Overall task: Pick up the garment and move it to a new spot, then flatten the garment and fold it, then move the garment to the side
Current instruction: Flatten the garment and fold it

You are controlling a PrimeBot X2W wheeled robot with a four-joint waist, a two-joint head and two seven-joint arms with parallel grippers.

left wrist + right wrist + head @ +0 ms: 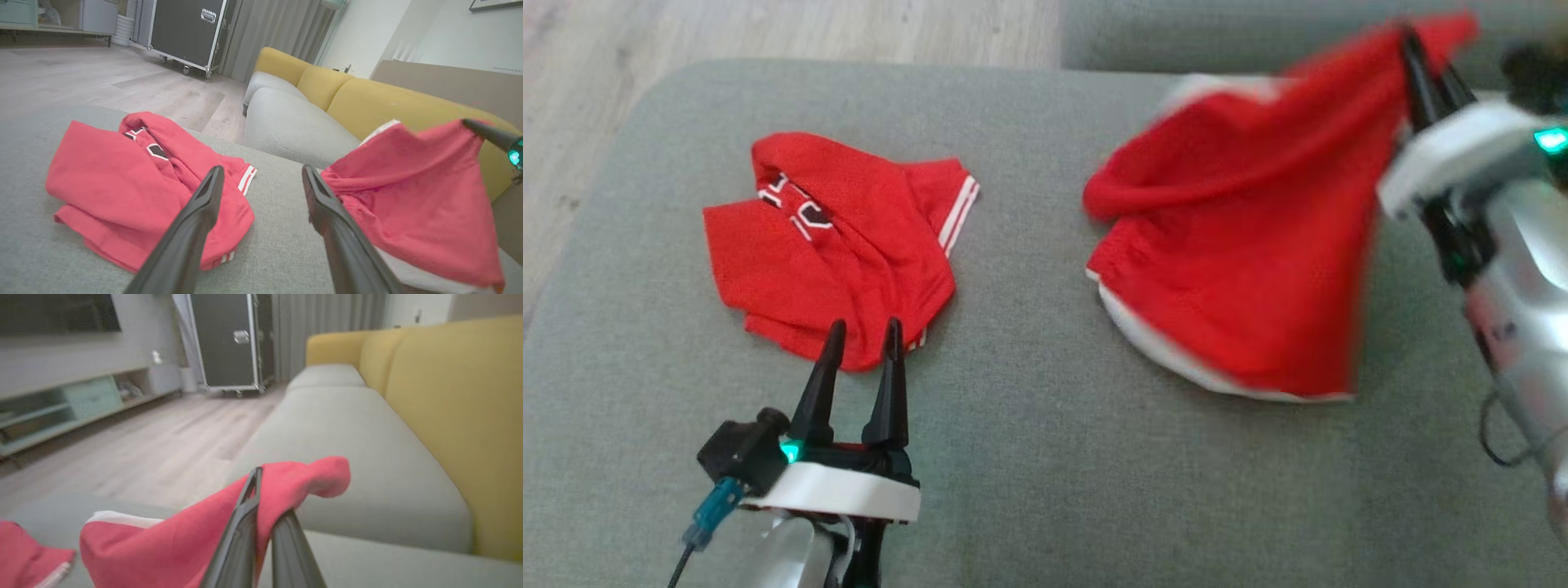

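The red garment [1241, 245] hangs from one pinched corner. Its white-trimmed lower hem appears to rest on the grey cushion [1029, 425], over on my right side. My right gripper [1427, 69] holds that corner high, fingers pressed together on the cloth. I judge this lets the fabric drape free for carrying to a fresh spot.

My left gripper [866, 327] hovers low with its fingers spread and nothing between them, ready, I think, to catch a hem for flattening. Its tips are near the edge of a second red garment [833, 237], which lies crumpled on my left.

Bare cushion lies between the two garments, the best room for laying out. The cushion's far edge drops to wooden floor [768, 33]. A yellow backrest [449, 396] rises beyond my right gripper.
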